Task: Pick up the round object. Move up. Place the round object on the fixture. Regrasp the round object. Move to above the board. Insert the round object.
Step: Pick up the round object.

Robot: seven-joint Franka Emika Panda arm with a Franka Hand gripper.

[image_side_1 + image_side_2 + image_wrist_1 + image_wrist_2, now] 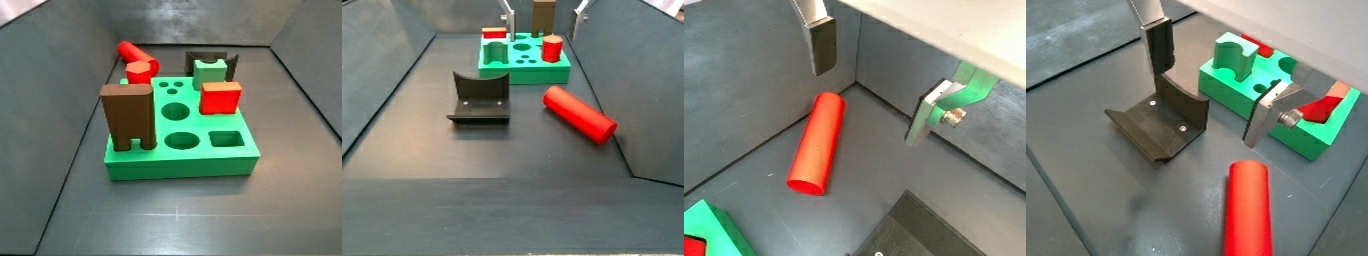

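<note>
Board [181, 140] first: you are looking at the thick green block sitting beyond the pincer's reach, carrying a tall brown block [127, 117], a red cube [219, 98] and a short red hexagonal peg [139, 72] in its top face, with round and square holes showing open.

Next in size, the fixture [480, 98] is standing on the dark floor, below the pincer and off to one side of it, beside the board in a wrist view. Nothing is resting in it.

The round object [580, 113] is lying on its side on the floor, close to a side wall, below the pincer and apart from both fingers. In a wrist view it is showing as a long smooth red cylinder [818, 143] with one flat end facing the camera.

The pincer [885, 85] is hanging above the floor with its two silver fingers [823, 45] spread wide and nothing between the dark pads, so it is open and holding nothing.

Judging from this, you are at the very start: the pick-up is not yet done, and the lift, the placing on the fixture, the regrasp, the move above the board and the insertion are all left.
</note>
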